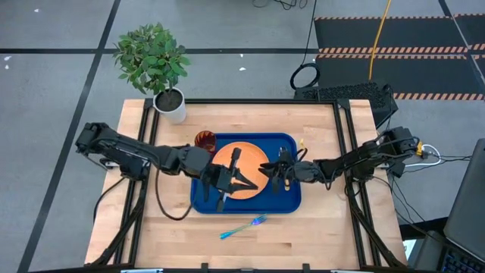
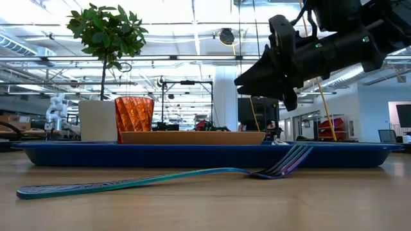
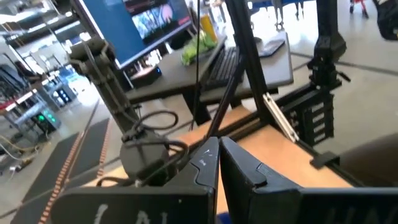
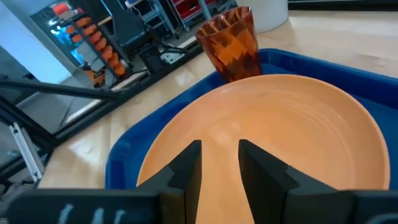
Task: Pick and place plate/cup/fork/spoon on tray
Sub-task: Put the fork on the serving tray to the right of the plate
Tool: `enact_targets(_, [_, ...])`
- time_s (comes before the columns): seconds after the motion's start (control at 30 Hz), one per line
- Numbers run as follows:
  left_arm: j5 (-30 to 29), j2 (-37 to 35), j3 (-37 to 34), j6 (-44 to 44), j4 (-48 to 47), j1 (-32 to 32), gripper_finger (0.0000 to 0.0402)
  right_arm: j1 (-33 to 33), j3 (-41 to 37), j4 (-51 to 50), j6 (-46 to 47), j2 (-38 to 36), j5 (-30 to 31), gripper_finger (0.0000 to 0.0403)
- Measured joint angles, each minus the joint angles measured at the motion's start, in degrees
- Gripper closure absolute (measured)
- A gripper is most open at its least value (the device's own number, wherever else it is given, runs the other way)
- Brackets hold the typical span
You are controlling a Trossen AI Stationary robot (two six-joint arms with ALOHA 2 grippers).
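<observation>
While both arms reach in over the middle of the counter (image 1: 318, 235), the dark blue tray (image 1: 292, 203) lies at its centre with the round, plain orange plate (image 1: 251, 155) flat inside it, filling much of the tray's width. At the tray's far left corner stands the cup (image 1: 205, 140), a small red-brown tumbler; the right wrist view shows its faceted, translucent wall (image 4: 231, 42) inside the tray's raised rim (image 4: 121, 163), just beside the plate (image 4: 292, 124). On the bare wood between the tray and the near edge lies the fork (image 1: 242, 227), its light blue handle pointing left; only the low view shows the tines (image 2: 289, 163) lifted slightly off the surface, close to the tray's side wall (image 2: 205, 155). The left gripper (image 1: 236, 178) hangs over the plate's left part with its fingers closed and nothing between them. The right gripper (image 1: 282, 173) is over the plate's right edge, and its wrist view shows the fingers (image 4: 186, 171) parted and empty above the orange surface. A potted plant (image 1: 155, 64) stands at the far left corner.
</observation>
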Motion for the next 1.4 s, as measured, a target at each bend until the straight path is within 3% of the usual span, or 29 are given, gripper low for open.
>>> enact_targets(1.4, [0.1, 0.7, 0.0, 3.7, -1.0, -0.4, 0.0382, 1.1, 0.0, 8.2, -8.6, 0.2, -0.3, 0.0302])
